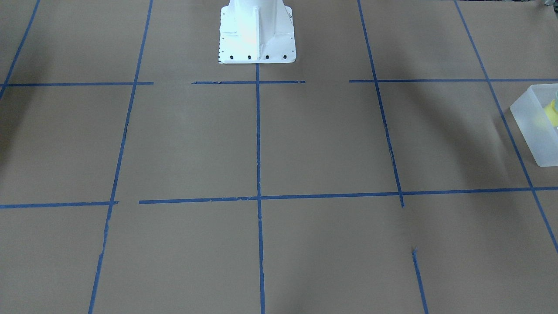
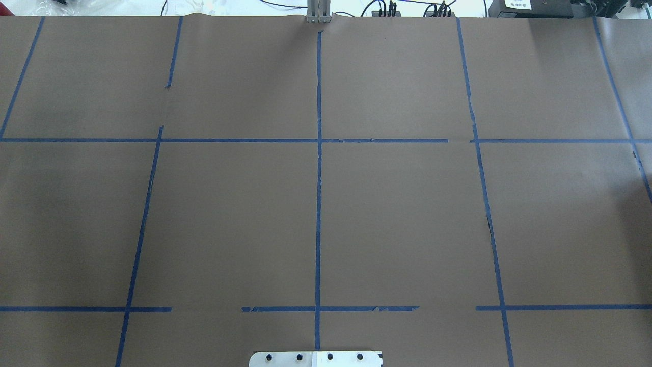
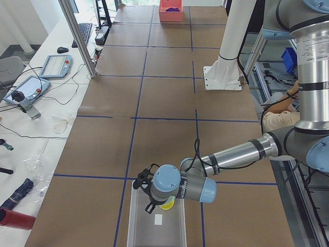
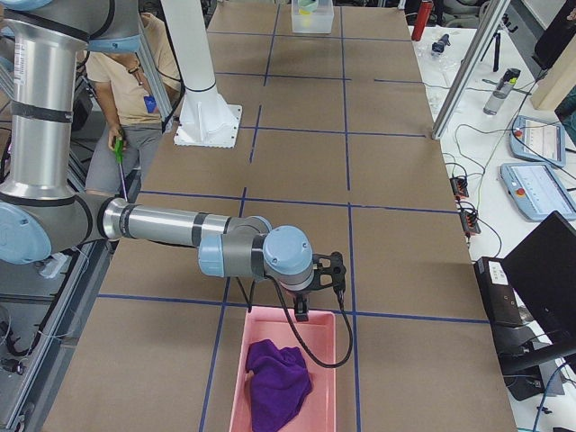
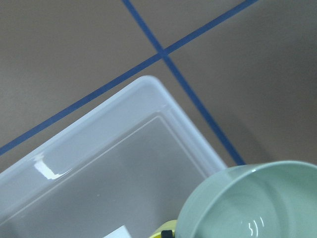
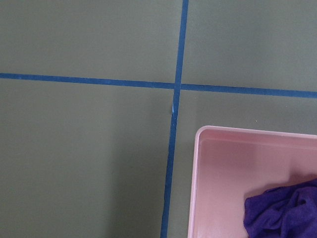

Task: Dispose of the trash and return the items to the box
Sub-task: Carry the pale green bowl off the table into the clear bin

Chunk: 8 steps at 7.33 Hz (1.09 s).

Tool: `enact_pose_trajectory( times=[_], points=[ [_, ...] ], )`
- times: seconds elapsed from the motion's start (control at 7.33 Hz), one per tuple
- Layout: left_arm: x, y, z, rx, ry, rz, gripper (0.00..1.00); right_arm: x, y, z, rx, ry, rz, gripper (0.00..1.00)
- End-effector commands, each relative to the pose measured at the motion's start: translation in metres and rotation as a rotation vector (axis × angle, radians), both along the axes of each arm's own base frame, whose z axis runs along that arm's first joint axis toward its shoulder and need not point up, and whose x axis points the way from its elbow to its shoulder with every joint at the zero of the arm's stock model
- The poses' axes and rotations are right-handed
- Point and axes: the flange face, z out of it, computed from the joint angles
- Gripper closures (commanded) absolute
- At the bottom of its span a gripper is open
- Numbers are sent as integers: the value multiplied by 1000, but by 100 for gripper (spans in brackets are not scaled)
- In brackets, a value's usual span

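Note:
The translucent box (image 3: 157,226) stands at the table's end on my left; it also shows in the front-facing view (image 1: 534,131) and the left wrist view (image 5: 104,168). The mint-green bowl (image 5: 252,203) fills the left wrist view's lower right, over the box's corner, with a sliver of the yellow cup (image 5: 163,230) beside it. The cup (image 3: 167,206) sits under my left gripper (image 3: 148,198), which hangs over the box; it is shut, likely holding something. My right gripper (image 4: 328,274) hovers at the far rim of a pink bin; its state cannot be told.
The pink bin (image 4: 283,360) holds a purple cloth (image 4: 277,382); both show in the right wrist view (image 6: 233,163). The white robot pedestal (image 1: 257,30) stands mid-table. A person (image 4: 135,81) sits behind the robot. Tablets and cables lie on the side bench (image 3: 36,82).

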Motion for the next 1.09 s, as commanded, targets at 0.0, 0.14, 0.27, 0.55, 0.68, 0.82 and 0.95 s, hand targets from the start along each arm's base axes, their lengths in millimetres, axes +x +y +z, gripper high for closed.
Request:
enact_pose_trajectory(
  times=[0.0,0.14,0.27,0.55,0.68,0.82,0.95],
  points=[
    [-58,-23,21,-46,-87,19,100,-2,-1,-4,0,-1,3,0],
    [-60,-17,32,-67,-95,15,100,-2,0,-4,-2,-1,4,0],
    [-62,-8,49,-88,-91,8,100,-3,1,-3,-8,-3,4,0],
    [-58,7,90,-107,-82,-2,100,-10,-1,-3,-27,-8,3,0],
    [-56,17,103,-158,-64,-28,100,-11,2,-1,-33,-10,2,0],
    [-52,27,118,-193,-41,-33,100,-12,2,0,-36,-12,-1,0],
    [-48,38,134,-193,-33,-44,100,-13,3,1,-38,-12,-4,0]
  ],
)
